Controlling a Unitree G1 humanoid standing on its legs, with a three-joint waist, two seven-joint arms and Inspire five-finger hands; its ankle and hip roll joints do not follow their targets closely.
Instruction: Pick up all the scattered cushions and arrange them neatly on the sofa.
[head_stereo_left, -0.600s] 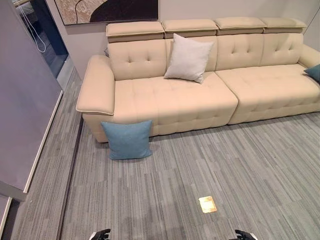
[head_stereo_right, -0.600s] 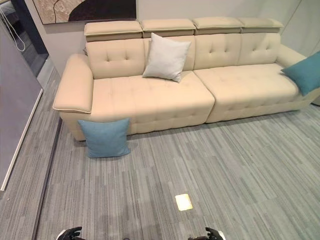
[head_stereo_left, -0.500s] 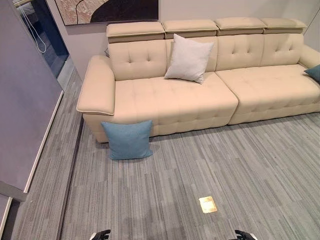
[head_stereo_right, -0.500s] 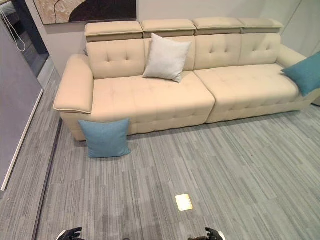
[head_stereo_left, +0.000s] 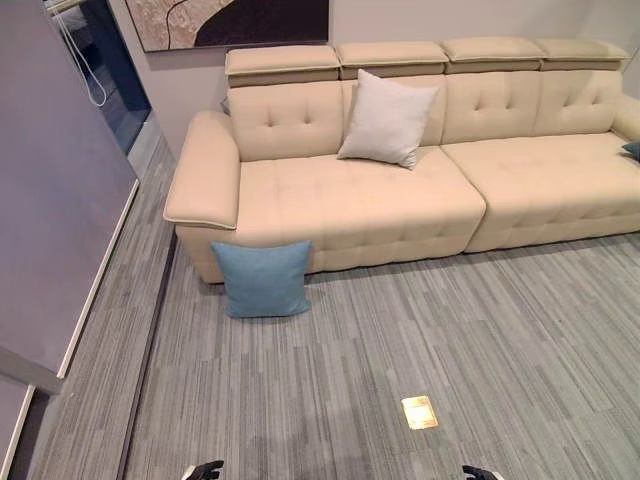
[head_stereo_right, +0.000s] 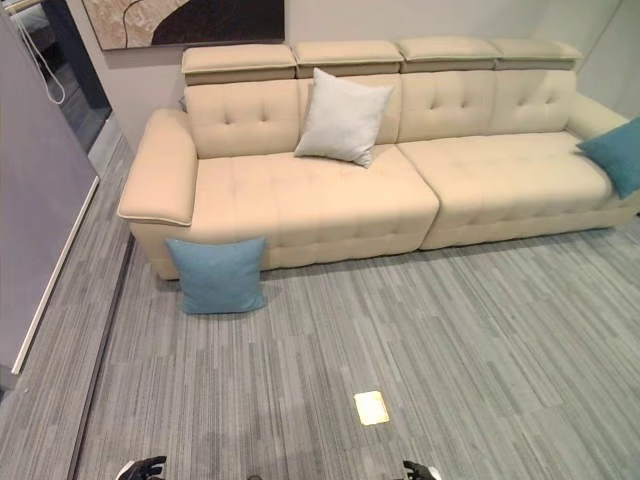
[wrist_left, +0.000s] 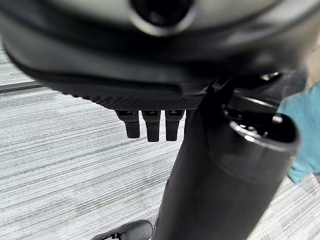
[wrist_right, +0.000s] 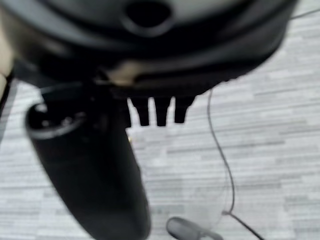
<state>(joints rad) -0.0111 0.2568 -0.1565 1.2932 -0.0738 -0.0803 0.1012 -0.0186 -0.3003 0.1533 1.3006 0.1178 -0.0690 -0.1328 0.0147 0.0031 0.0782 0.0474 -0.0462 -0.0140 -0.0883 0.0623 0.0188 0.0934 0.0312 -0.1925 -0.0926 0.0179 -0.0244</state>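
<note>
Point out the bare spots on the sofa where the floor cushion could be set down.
The sofa seat is bare between its left armrest and the white cushion, and again between that and the teal cushion at the right end. The blue cushion leans against the sofa front.

The right hand (wrist_right: 150, 55) hangs over grey striped carpet (wrist_right: 280, 125), fingers (wrist_right: 161, 111) straight and holding nothing.

The teal cushion (head_stereo_right: 612, 152) at the sofa's (head_stereo_right: 330, 200) far right end is cut off by the picture's edge, so its full shape cannot be told. The blue cushion (head_stereo_left: 263, 279) on the floor hides part of the sofa's front beneath the left armrest. Both hands, left hand (head_stereo_left: 203, 470) and right hand (head_stereo_left: 478, 473), are cropped at the bottom edge; the wall picture (head_stereo_left: 235, 20) is cut at the top.
</note>
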